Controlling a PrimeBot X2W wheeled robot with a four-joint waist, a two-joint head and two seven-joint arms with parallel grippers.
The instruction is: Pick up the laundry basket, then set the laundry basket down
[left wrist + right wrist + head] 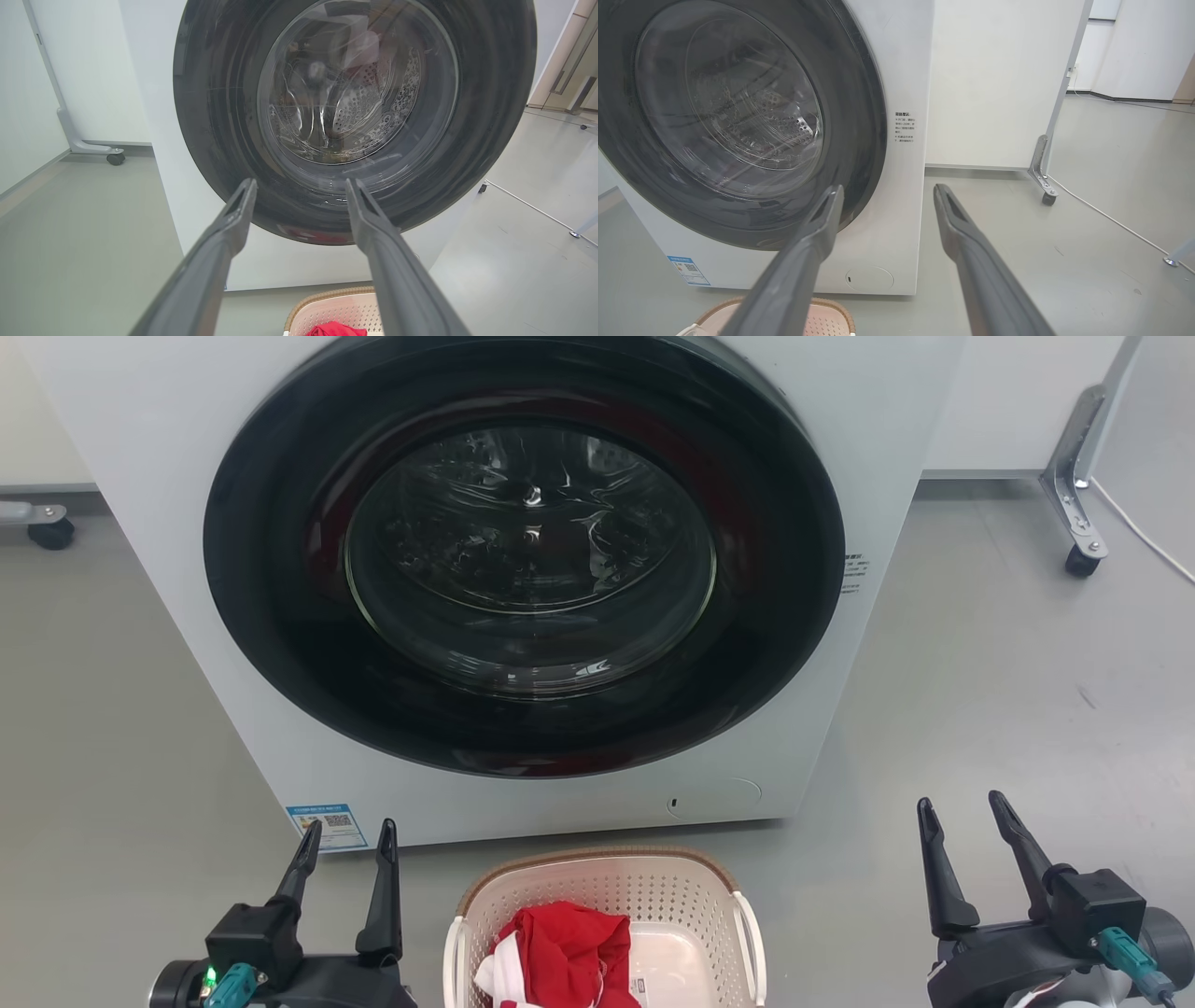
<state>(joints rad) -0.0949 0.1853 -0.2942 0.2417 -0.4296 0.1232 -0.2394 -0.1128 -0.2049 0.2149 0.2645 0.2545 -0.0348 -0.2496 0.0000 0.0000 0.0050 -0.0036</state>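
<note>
The laundry basket [653,887] stands on the grey floor just in front of the washer, at the bottom middle of the head view. It is cream-white with perforated sides, a brown rim and white loop handles, and holds red and white cloth [560,952]. My left gripper [347,835] hangs open to the basket's left, empty. To the basket's right my right gripper [962,810] is open too, with nothing between its fingers. The basket's rim [327,296] peeks into the left wrist view between my left gripper's [301,184] fingers. Its corner [831,319] shows low in the right wrist view, below my right gripper [887,191].
A white front-loading washer [840,709] with a shut round dark door [523,551] fills the space ahead. Wheeled metal partition feet stand at the far right [1078,537] and far left [47,523]. A white cable [1144,537] runs over the floor at the right.
</note>
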